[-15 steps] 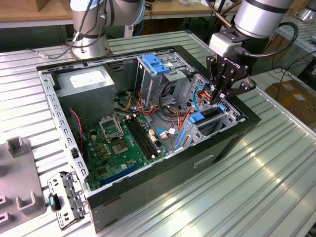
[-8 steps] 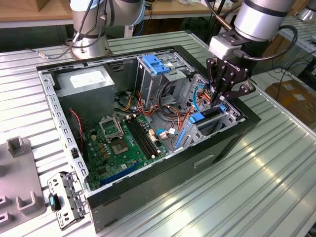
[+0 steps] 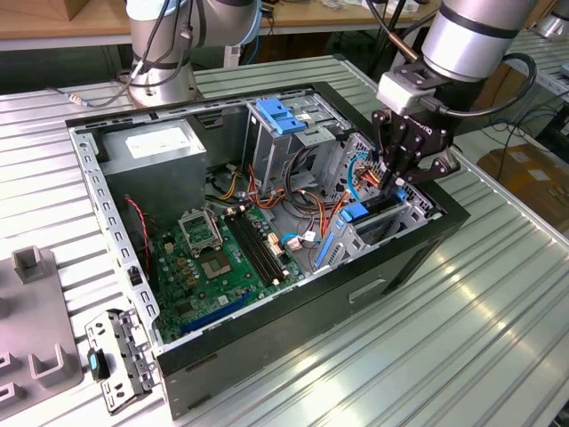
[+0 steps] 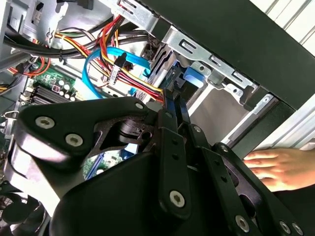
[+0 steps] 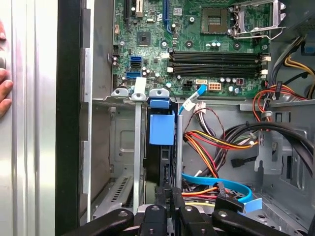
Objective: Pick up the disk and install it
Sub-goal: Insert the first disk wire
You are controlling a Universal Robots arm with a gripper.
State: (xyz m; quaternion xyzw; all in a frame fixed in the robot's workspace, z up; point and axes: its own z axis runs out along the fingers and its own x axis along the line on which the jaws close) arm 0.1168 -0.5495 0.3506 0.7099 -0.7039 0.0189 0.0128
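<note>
- Slatted metal table [image 3: 498, 294] carries everything; the open computer case [image 3: 293, 311] lies on its side with its inside facing up.
- Robot arm [image 3: 471, 36] comes in from the exterior view's upper right and reaches down into the case's right end.
- Motherboard [image 3: 209, 267] lies flat on the case floor, green, with black memory slots and a bare CPU socket; it is also seen in the first wrist view [image 5: 197, 44].
- Grey power supply [image 3: 151, 156] sits in the far-left corner of the case in the exterior view.
- Metal drive cage [image 3: 391, 222] sits at the case's right end, its upright rails seen in the first wrist view [image 5: 138, 147].
- The disk [image 5: 161, 129] stands on edge inside the drive cage, between two rails, blue carrier facing the motherboard. It shows as blue in the exterior view [image 3: 356, 212] and the second wrist view [image 4: 191, 78].
- Gripper [image 5: 169, 194] is over the cage at the disk's outer end, fingers [image 4: 171, 110] nearly closed with a small gap. Tips are right at the disk; contact can't be confirmed. See also [image 3: 400, 187].
- Cable bundle [image 5: 216, 140], red/yellow/orange/black, lies beside the cage, with a flat blue cable [image 5: 216, 179] near the gripper.
- Blue ribbed latch [image 3: 280, 114] tops the tall bay at the far side.
- A person's hand [image 4: 278, 169] rests on the table just outside the case wall.
- Loose metal bracket [image 3: 120, 356] lies on the table near the case's left corner in the exterior view.
</note>
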